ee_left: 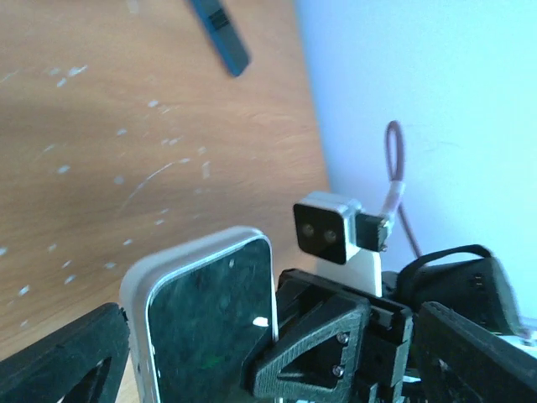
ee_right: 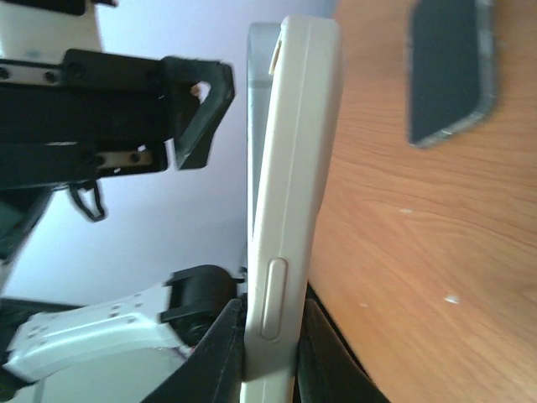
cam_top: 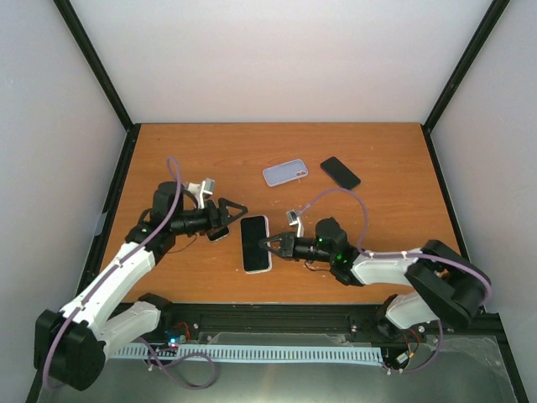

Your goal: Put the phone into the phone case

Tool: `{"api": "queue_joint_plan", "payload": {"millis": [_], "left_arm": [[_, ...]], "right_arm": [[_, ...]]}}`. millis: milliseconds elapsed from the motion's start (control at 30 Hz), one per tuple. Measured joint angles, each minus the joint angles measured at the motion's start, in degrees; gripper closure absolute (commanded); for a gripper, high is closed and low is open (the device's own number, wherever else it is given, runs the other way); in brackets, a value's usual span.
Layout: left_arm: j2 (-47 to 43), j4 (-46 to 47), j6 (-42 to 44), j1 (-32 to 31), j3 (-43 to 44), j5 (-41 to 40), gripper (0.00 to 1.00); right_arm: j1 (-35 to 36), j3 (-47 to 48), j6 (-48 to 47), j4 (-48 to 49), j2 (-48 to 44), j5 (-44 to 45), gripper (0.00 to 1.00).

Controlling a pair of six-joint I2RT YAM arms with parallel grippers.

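Note:
A phone with a black screen and a white case round its rim [cam_top: 256, 243] is held up above mid-table. My right gripper [cam_top: 268, 243] is shut on its right long edge. In the right wrist view its fingers [ee_right: 273, 336] pinch the white edge [ee_right: 285, 210] just below the side button. My left gripper [cam_top: 237, 209] is open at the phone's far end. In the left wrist view one of its fingers [ee_left: 63, 361] sits beside the white rim [ee_left: 134, 294], and the screen [ee_left: 210, 327] fills the gap. A clear lavender case [cam_top: 285, 173] and a black phone [cam_top: 340, 172] lie apart farther back.
A small dark flat object [cam_top: 219, 234] lies partly under my left wrist; it also shows in the right wrist view [ee_right: 449, 67]. The black phone shows edge-on in the left wrist view [ee_left: 220, 34]. White walls with black posts [cam_top: 101, 75] enclose the wooden table [cam_top: 377, 151].

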Motion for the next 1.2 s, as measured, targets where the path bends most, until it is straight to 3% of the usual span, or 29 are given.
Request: {"api": "queue_joint_plan", "payload": {"millis": [267,533,767,967,1067,1200], "left_arm": [[-7.3,0.68,0.76,0.15,4.39,5.03,0.07],[-9.62,15.85,-5.2,0.22,-0.9,14.56,0.16],[-10.45,32.35,-14.84,0.22,-7.48,19.96,0.4],[-10.38,38.23,-18.99,0.22,-8.52,21.22,0.68],[-9.9,38.75,-19.91,0.22,-8.63,21.35,0.76],[-9.03,36.61,-18.82,0.22,-8.44,20.83,0.78]], "right_arm": [[-0.2,-0.13,-0.76,2.21,-11.19,-6.12,0.91],[-0.2,-0.31,0.94,6.78,-17.25,-9.68,0.9],[-0.2,-0.31,5.62,13.97,-14.6,-11.5,0.9],[-0.2,-0.72,8.74,19.52,-11.23,-11.98,0.86],[-0.2,-0.92,9.18,20.79,-10.95,-12.09,0.8],[-0.2,-0.92,8.83,19.89,-11.17,-11.78,0.71]]}}
